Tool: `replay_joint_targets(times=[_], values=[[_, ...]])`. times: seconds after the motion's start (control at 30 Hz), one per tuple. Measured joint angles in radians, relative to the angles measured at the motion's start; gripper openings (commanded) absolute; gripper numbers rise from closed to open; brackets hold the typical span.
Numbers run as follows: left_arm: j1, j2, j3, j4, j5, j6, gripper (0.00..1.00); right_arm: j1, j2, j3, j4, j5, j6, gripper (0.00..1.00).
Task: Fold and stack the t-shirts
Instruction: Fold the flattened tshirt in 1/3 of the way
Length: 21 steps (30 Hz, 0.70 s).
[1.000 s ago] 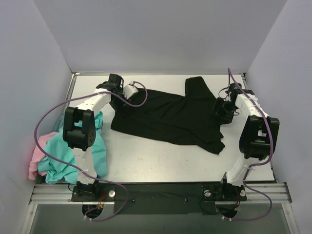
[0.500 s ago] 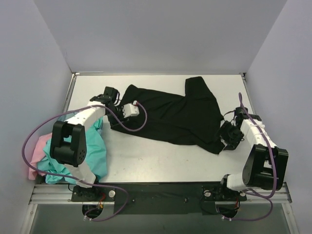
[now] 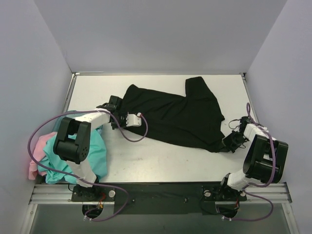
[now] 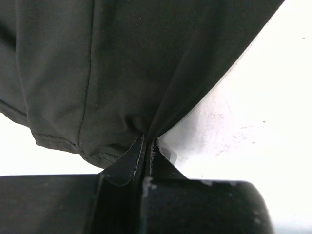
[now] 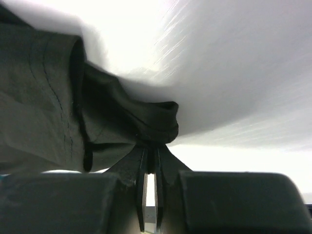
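Observation:
A large black t-shirt (image 3: 170, 114) lies spread across the middle of the white table (image 3: 161, 163). My left gripper (image 3: 118, 113) is at the shirt's left edge, shut on a pinch of black cloth (image 4: 122, 68) just above the tabletop. My right gripper (image 3: 228, 143) is at the shirt's near right corner. It is shut on a rolled bit of hem (image 5: 156, 122). In each wrist view the fabric fans out from the closed fingertips. A heap of teal t-shirts (image 3: 95, 153) with a pink one (image 3: 35, 157) lies at the near left, partly under the left arm.
Grey walls enclose the table on the left, back and right. The metal rail (image 3: 161, 192) with both arm bases runs along the near edge. Purple cables (image 3: 129, 134) loop off each arm over the table.
Both arms have drawn nearer to the front edge. Both grippers, open before, have shut on the black t-shirt, the left on its left edge and the right on its near right corner.

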Motion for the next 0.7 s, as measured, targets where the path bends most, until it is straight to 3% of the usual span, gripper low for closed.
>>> replay_joint_targets(times=[0.2, 0.53, 0.6, 0.67, 0.7], values=[[-0.004, -0.011, -0.002, -0.035, -0.018, -0.005, 0.00, -0.055, 0.012, 0.064, -0.035, 0.022, -0.047, 0.00], [-0.105, -0.198, -0.146, -0.341, -0.014, -0.213, 0.00, -0.109, -0.041, 0.025, -0.121, 0.051, -0.094, 0.00], [-0.132, -0.218, -0.174, -0.379, -0.006, -0.261, 0.05, -0.137, -0.049, 0.005, -0.140, 0.065, -0.098, 0.09], [-0.140, -0.233, -0.189, -0.406, -0.003, -0.305, 0.18, -0.155, -0.050, 0.000, -0.158, 0.073, -0.098, 0.35], [-0.140, -0.238, -0.192, -0.414, -0.003, -0.317, 0.39, -0.164, -0.050, 0.000, -0.164, 0.077, -0.100, 0.38]])
